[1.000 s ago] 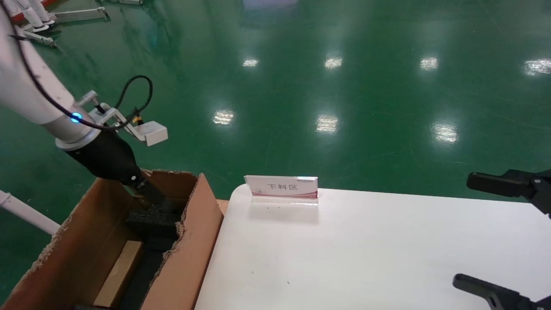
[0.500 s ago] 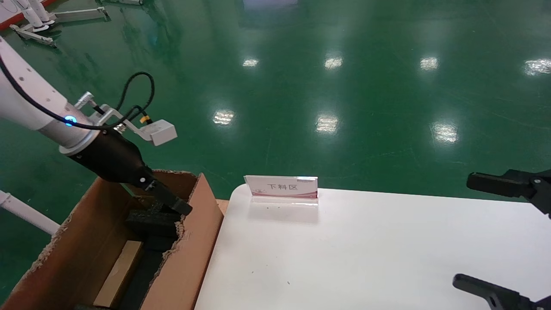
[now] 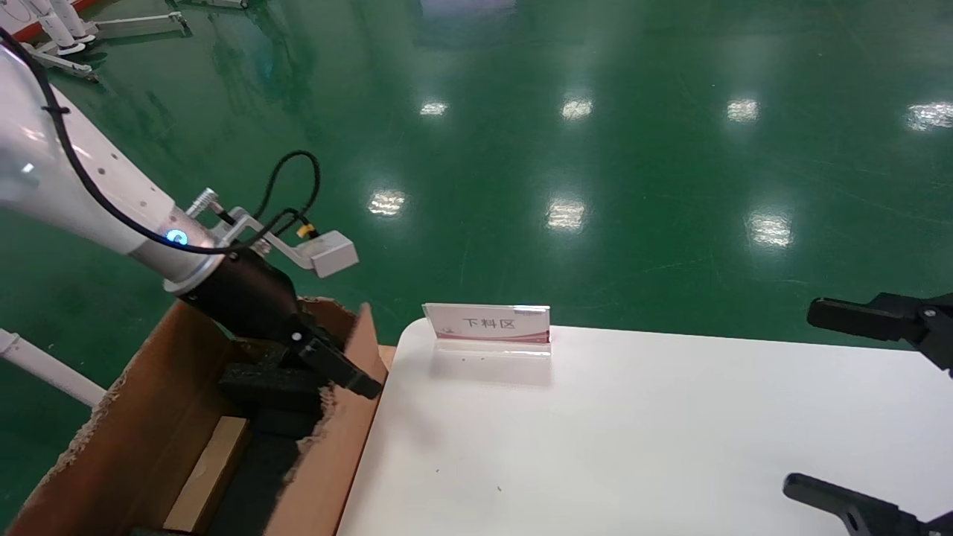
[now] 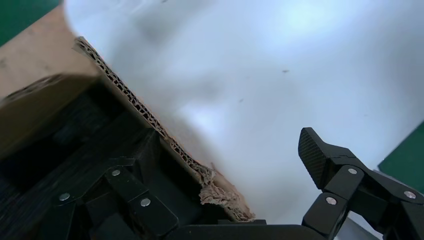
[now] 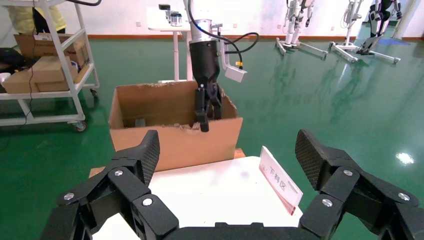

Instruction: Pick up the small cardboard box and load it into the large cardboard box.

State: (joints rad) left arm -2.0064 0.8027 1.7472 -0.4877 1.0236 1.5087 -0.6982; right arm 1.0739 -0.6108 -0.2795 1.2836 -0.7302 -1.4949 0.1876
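The large box [image 3: 149, 417] is seen at the lower left of the head view, beside the left edge of the white table [image 3: 633, 447]; its torn top edges are ragged, and black foam [image 3: 268, 387] is seen inside it. The small box [image 3: 205, 476] is found lying inside the large box, near the bottom of the frame, against the left inner wall and just beside the foam. The left gripper [image 3: 339, 368] is held over the torn right wall of the large box, at the centre left of the head view, with nothing between its fingers. In the left wrist view the left gripper [image 4: 210, 175] is shown spread wide, one finger over the dark interior of the box and the other over the table, the corrugated wall [image 4: 165, 140] running between them. The right gripper [image 3: 856, 409] is parked at the right edge of the head view, above the table, and is seen spread wide and empty in its own wrist view [image 5: 225, 160]. A sign holder [image 3: 488, 327] is stood at the far edge of the table, well apart from both grippers. A green floor [image 3: 521, 149] fills the upper part of the head view.
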